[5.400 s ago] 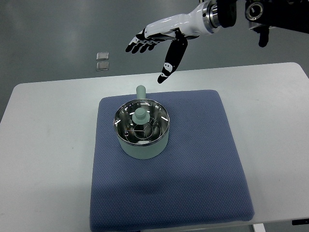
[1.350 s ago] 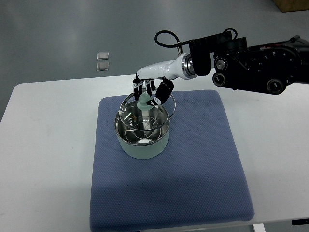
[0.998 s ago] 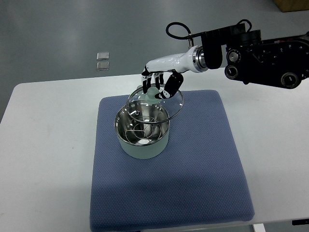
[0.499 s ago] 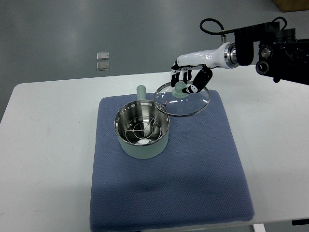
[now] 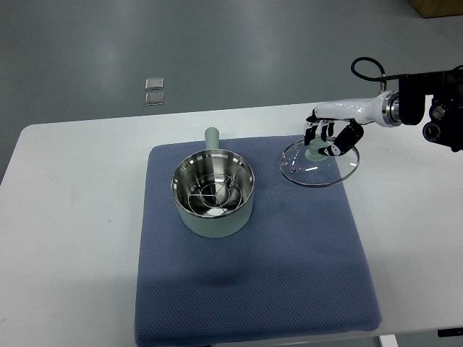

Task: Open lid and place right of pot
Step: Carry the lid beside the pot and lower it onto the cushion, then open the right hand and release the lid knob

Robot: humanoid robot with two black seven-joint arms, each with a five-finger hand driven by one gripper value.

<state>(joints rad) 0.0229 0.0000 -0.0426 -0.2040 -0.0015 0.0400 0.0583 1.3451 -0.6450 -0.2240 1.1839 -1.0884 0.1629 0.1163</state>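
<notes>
Top view: 1 pale-green pot with a shiny steel interior (image 5: pixel 213 199) sits uncovered on a blue-grey woven mat (image 5: pixel 289 275) spread over a white table (image 5: pixel 72 238); its stubby green handle points away from the camera. Right hand (image 5: pixel 331 134), arm entering from the right edge, is clenched around the pale-green knob of the round glass lid with a metal rim (image 5: pixel 319 163). Lid is tilted, right of the pot, over the mat's far right corner. 2 small clear squares (image 5: pixel 153 91) lie on the grey floor beyond.
</notes>
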